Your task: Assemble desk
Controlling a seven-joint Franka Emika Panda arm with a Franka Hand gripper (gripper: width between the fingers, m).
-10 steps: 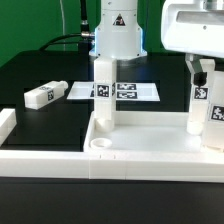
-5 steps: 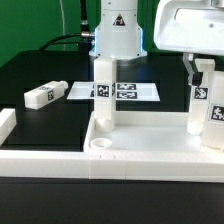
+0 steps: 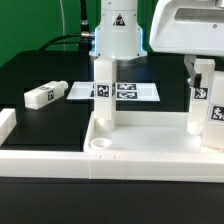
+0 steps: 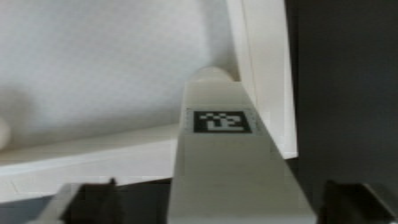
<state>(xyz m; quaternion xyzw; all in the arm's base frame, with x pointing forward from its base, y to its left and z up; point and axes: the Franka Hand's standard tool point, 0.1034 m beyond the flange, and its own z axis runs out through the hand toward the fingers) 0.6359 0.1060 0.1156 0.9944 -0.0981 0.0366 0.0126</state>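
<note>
The white tray-like tabletop (image 3: 150, 162) lies at the front, with a round corner socket (image 3: 100, 147) showing. One tagged white leg (image 3: 101, 95) stands upright in it at the exterior view's left. A second tagged leg (image 3: 199, 105) stands at the right, and a third (image 3: 216, 122) is beside it at the frame edge. My gripper (image 3: 203, 68) is above the second leg, open, with its fingers straddling the leg's top. In the wrist view that leg (image 4: 228, 150) runs between my gripper's (image 4: 228, 205) dark fingers (image 4: 89, 200), with gaps on both sides. The tabletop's inner floor (image 4: 107, 70) lies behind it.
A loose tagged leg (image 3: 40, 96) lies on the black table at the exterior view's left. The marker board (image 3: 135, 91) lies flat behind the tabletop. White border bars (image 3: 8, 128) run along the left and front. The robot base (image 3: 118, 35) stands at the back.
My gripper has turned in place over the right-hand leg, and its fingers have drawn closer together. The legs and tabletop have not moved.
</note>
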